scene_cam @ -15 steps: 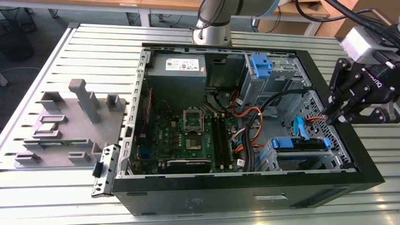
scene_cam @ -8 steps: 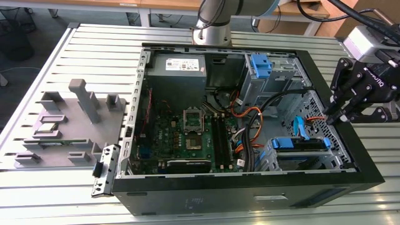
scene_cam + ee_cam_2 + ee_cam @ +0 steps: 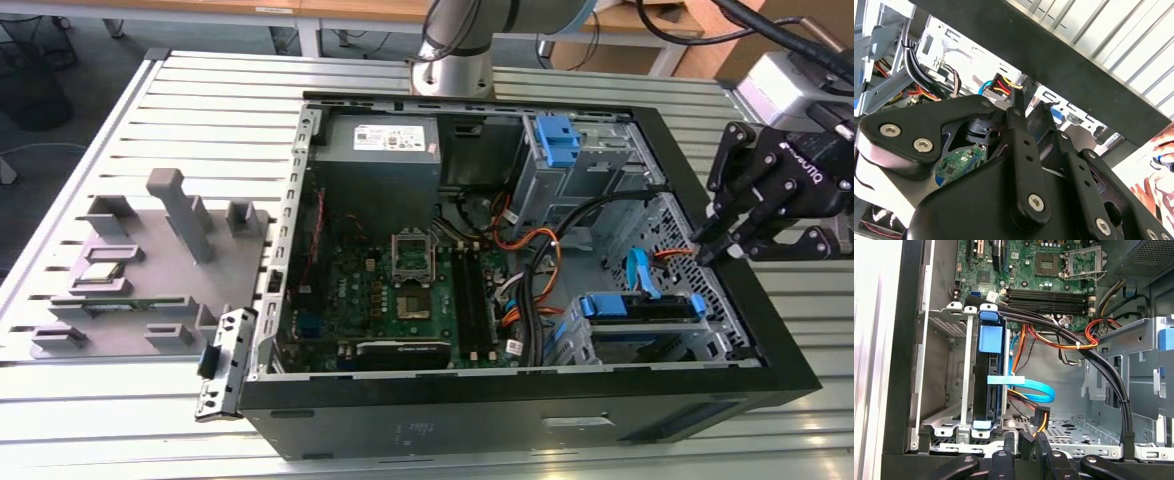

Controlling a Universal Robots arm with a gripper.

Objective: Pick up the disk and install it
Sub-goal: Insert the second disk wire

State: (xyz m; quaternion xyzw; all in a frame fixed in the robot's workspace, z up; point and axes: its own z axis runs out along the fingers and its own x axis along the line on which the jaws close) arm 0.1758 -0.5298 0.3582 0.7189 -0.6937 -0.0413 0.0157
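Above the computer case's (image 3: 534, 420) far rim on the exterior view's right hangs the gripper (image 3: 714, 250), fingertips slightly apart and empty, while the first wrist view reveals the disk (image 3: 990, 375) seated in its drive cage (image 3: 951, 390).

ROBOTIQ legible on the gripper, white sticker on the power supply (image 3: 378, 140) too small to read
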